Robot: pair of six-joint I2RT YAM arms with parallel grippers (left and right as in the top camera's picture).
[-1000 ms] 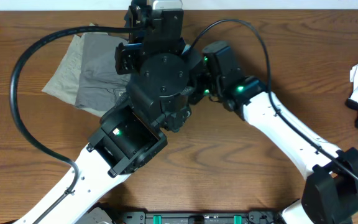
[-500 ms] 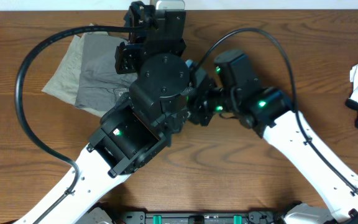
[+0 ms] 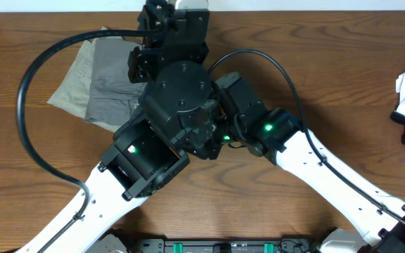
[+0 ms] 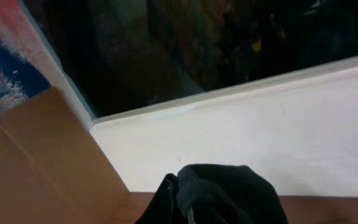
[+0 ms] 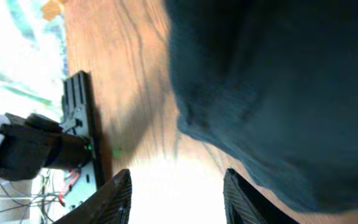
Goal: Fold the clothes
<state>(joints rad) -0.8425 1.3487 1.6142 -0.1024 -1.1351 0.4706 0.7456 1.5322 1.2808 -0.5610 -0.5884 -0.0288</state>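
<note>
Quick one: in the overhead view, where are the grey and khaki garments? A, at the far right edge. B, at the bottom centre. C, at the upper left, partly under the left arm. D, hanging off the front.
C: the grey piece lies on the khaki piece at the upper left, with its right side hidden under the left arm.
</note>
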